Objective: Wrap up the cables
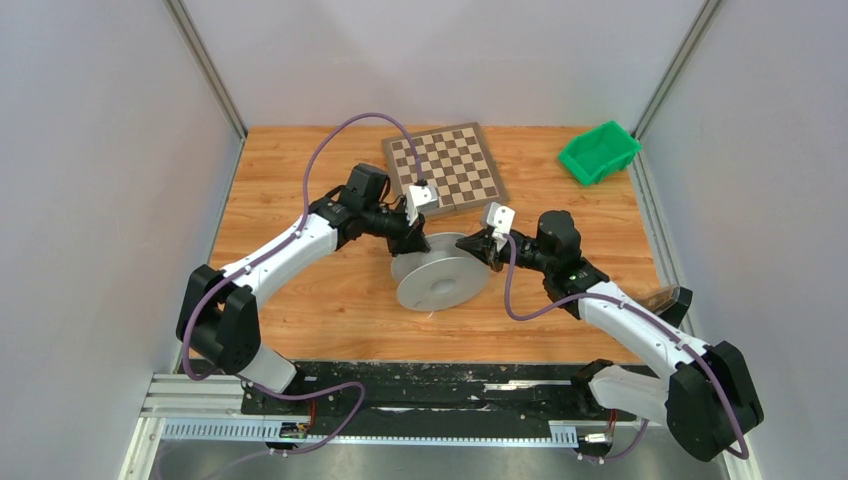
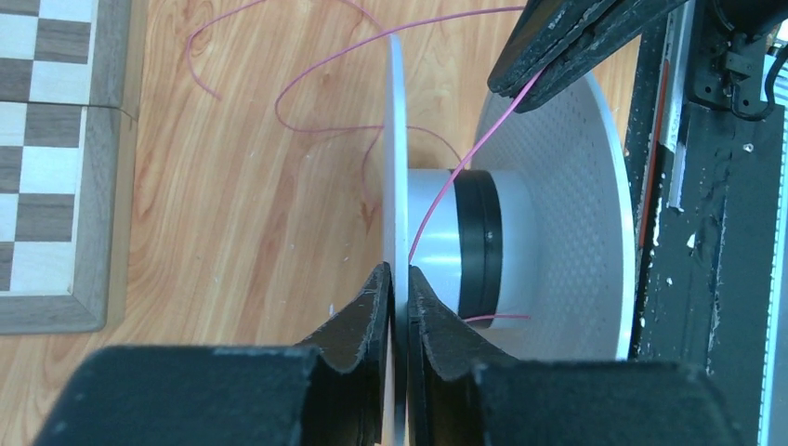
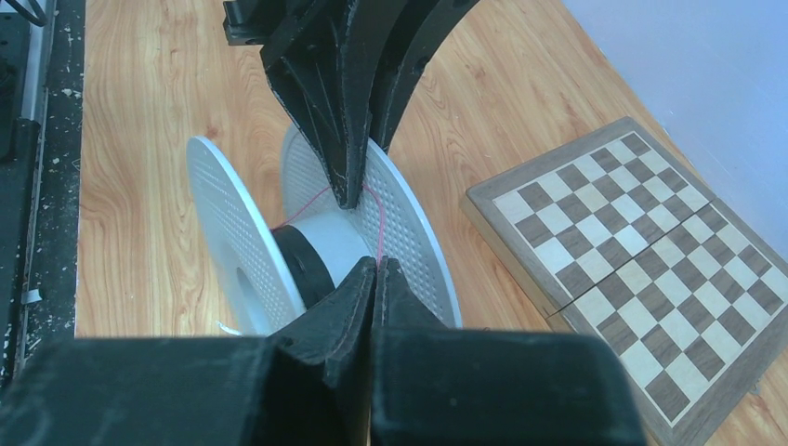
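Note:
A white spool (image 1: 440, 278) stands on its edge mid-table, with a black band (image 2: 479, 243) round its hub. My left gripper (image 2: 397, 270) is shut on the rim of the spool's far flange; it shows at the top of the right wrist view (image 3: 350, 181). A thin pink cable (image 2: 437, 200) runs from the hub up to my right gripper (image 3: 378, 262), which is shut on it just above the spool (image 3: 237, 232). Loose loops of the cable (image 2: 307, 88) lie on the wood beyond the flange. From above, both grippers (image 1: 412, 238) (image 1: 490, 245) meet over the spool.
A folding chessboard (image 1: 445, 166) lies just behind the spool, close to the left gripper. A green bin (image 1: 598, 152) sits at the back right corner. Grey walls close in the table on three sides. A black rail (image 1: 450, 385) runs along the near edge.

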